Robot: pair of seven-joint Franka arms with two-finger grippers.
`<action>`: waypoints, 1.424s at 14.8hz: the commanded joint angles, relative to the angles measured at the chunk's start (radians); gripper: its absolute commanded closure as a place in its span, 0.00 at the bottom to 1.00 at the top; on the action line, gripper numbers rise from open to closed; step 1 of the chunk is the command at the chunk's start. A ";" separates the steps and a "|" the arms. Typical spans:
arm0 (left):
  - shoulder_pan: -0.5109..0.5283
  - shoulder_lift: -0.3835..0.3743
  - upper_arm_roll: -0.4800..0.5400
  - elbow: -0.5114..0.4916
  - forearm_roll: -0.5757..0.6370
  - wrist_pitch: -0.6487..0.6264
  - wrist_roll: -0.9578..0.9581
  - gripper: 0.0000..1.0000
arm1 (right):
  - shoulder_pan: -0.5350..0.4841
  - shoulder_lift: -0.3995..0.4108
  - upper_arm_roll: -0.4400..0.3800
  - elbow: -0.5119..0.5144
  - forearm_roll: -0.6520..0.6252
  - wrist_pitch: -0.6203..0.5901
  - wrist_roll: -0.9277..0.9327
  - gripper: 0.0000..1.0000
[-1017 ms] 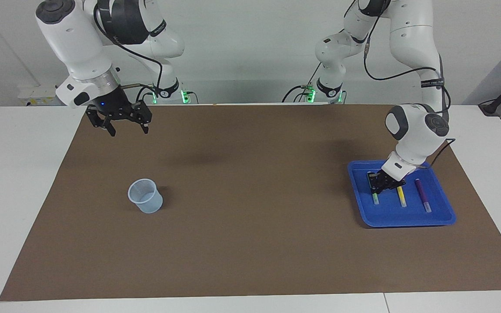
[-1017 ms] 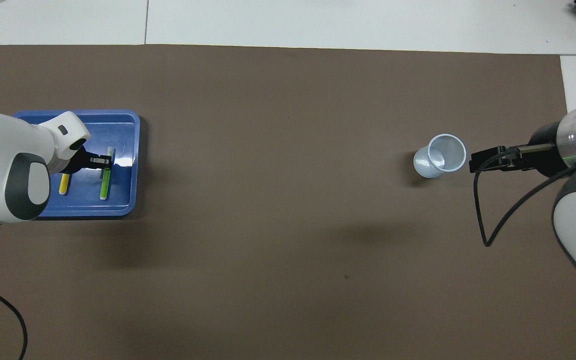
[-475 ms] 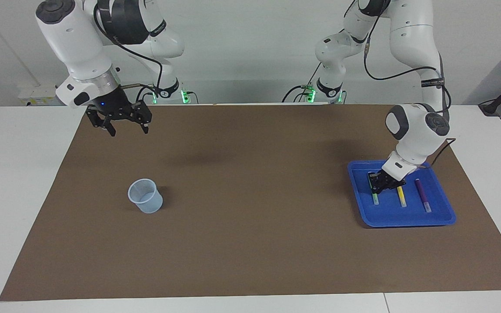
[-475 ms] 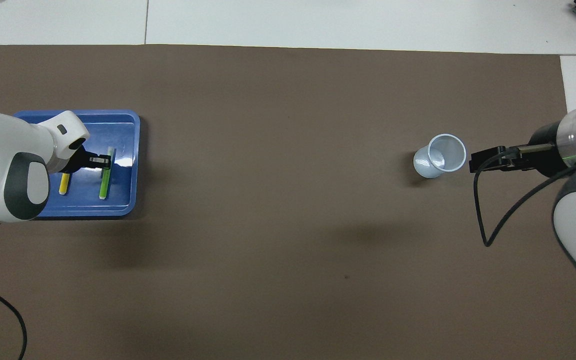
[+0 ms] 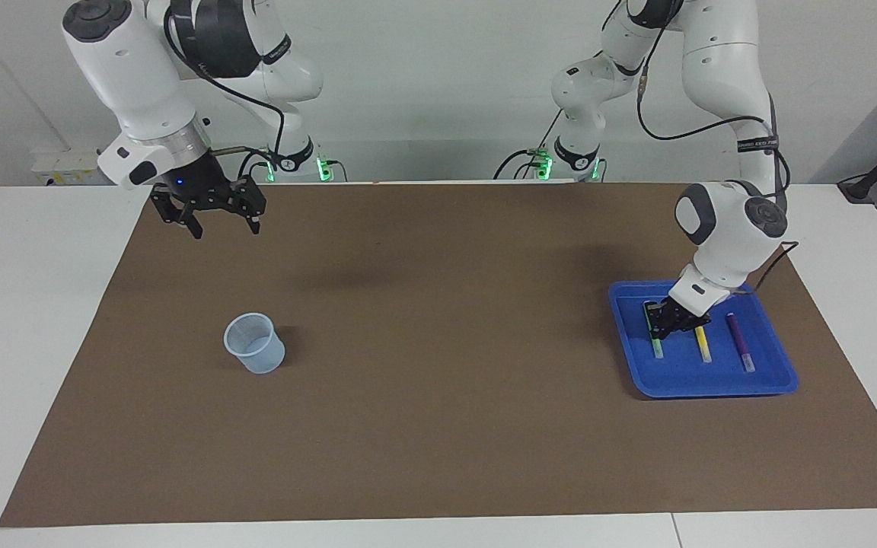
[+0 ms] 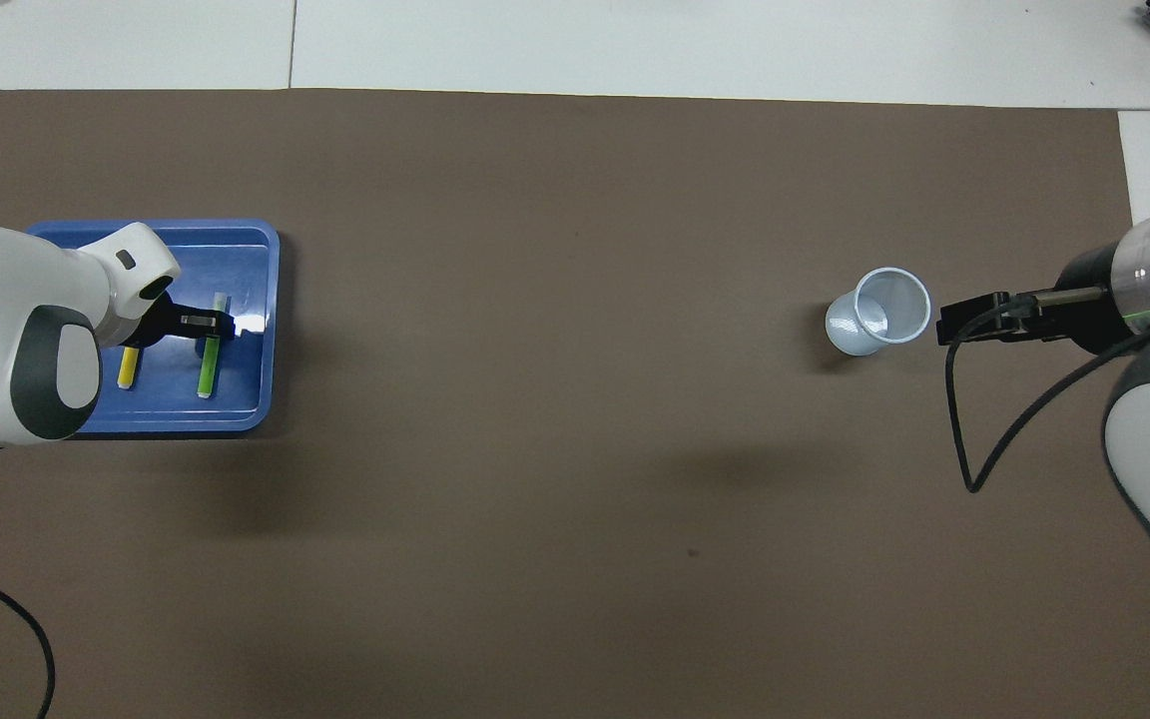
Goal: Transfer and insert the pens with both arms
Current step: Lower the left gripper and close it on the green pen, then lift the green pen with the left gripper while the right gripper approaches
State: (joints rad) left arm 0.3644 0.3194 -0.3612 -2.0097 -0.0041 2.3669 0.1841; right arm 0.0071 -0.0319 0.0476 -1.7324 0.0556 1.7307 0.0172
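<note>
Three pens lie side by side in a blue tray (image 5: 712, 384) at the left arm's end of the table: the green pen (image 5: 657, 348), the yellow pen (image 5: 703, 346) and the purple pen (image 5: 740, 342). My left gripper (image 5: 663, 323) is down in the tray, at the green pen's end farther from the robots. In the overhead view the left gripper (image 6: 216, 322) lies across the green pen (image 6: 206, 369), beside the yellow pen (image 6: 126, 367). The arm hides the purple pen there. My right gripper (image 5: 218, 222) is open and empty, raised over the mat, and the right arm waits.
A pale blue translucent cup (image 5: 254, 344) stands upright on the brown mat (image 5: 438, 342) at the right arm's end. It also shows in the overhead view (image 6: 879, 312), just past the right gripper (image 6: 942, 326). A black cable (image 6: 964, 439) hangs from the right wrist.
The left gripper has opened wider at the green pen. The pens, the cup and the right arm have not moved.
</note>
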 commanded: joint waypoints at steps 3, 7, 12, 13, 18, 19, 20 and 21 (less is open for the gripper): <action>-0.005 -0.003 0.005 -0.037 0.015 0.054 -0.020 0.74 | -0.007 -0.026 0.003 -0.029 0.016 0.004 -0.029 0.00; 0.002 0.006 0.005 -0.038 0.015 0.065 -0.018 0.93 | -0.007 -0.026 0.003 -0.029 0.016 0.006 -0.029 0.00; 0.008 0.007 0.004 0.020 0.013 -0.032 -0.020 1.00 | -0.007 -0.026 0.003 -0.029 0.016 0.006 -0.029 0.00; 0.008 0.007 0.004 0.051 0.013 -0.079 -0.020 1.00 | -0.007 -0.026 0.003 -0.029 0.016 0.006 -0.029 0.00; 0.007 -0.003 0.002 0.155 -0.016 -0.267 -0.075 1.00 | -0.006 -0.026 0.005 -0.029 0.016 0.004 -0.026 0.00; 0.007 -0.006 0.002 0.157 -0.040 -0.299 -0.124 1.00 | -0.006 -0.026 0.003 -0.029 0.016 0.004 -0.023 0.00; 0.002 -0.009 0.001 0.157 -0.063 -0.334 -0.168 1.00 | 0.001 -0.026 0.005 -0.029 0.016 0.003 -0.022 0.00; -0.004 -0.019 0.001 0.157 -0.098 -0.372 -0.233 1.00 | 0.017 -0.026 0.005 -0.029 0.016 -0.003 -0.019 0.00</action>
State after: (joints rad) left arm 0.3709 0.3170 -0.3618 -1.8573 -0.0528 2.0678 0.0498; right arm 0.0095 -0.0319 0.0487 -1.7325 0.0559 1.7296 0.0171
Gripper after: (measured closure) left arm 0.828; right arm 0.000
